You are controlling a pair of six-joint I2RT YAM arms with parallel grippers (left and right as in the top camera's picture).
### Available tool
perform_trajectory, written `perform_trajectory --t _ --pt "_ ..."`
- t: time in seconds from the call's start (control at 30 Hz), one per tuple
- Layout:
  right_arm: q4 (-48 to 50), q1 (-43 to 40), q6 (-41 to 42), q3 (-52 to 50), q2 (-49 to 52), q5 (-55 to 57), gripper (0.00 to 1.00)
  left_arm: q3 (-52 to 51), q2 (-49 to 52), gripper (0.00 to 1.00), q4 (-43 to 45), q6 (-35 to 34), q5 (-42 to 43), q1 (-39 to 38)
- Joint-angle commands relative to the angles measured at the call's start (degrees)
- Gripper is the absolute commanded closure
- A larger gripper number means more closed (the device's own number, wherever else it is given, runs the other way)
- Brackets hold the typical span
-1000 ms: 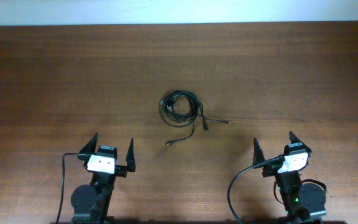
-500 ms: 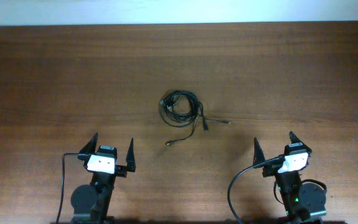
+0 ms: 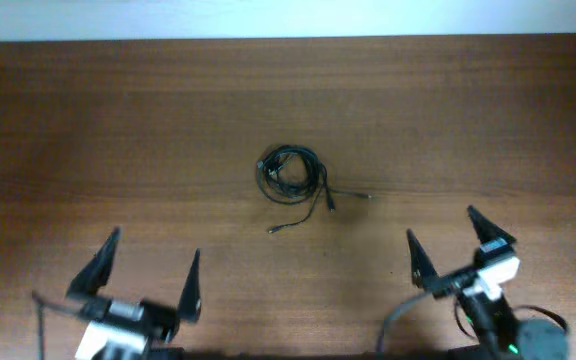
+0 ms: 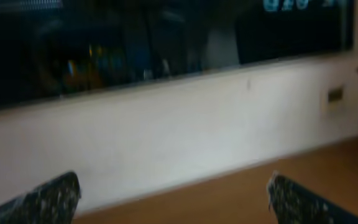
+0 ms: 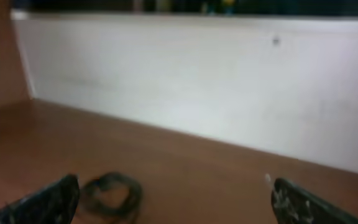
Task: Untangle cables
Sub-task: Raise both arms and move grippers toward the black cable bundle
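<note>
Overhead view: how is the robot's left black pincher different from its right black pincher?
The left black two-finger gripper points forward and rightward; the right black two-finger gripper points forward and leftward. The left gripper looks bigger overhead than the right gripper. The right gripper's wrist camera sees the thin black cable bundle; the left gripper's does not. Both are open and empty.

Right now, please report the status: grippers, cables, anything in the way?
Left gripper open, empty. Right gripper open, empty. Cables in one tangled bundle, apart from both grippers. Nothing seen in between.
</note>
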Motion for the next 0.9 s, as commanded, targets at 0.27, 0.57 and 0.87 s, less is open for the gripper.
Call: perform_trajectory --t 0.27,0.57,0.87 --pt "-28.65 -0.26 -1.07 52.63 11.21 -1.29 0.02 43.50 22.71 0.01 -29.77 0.81 1.68 0.26" --pt "-50.29 -0.26 -1.05 83.27 53.96 -1.79 0.02 72.08 65.26 0.01 -50.73 3.54 5.99 0.26" --pt "-70.03 -0.26 -1.05 88.83 83.91 -4.09 0.03 72.30 96.28 1.00 -66.25 3.32 12.15 0.26"
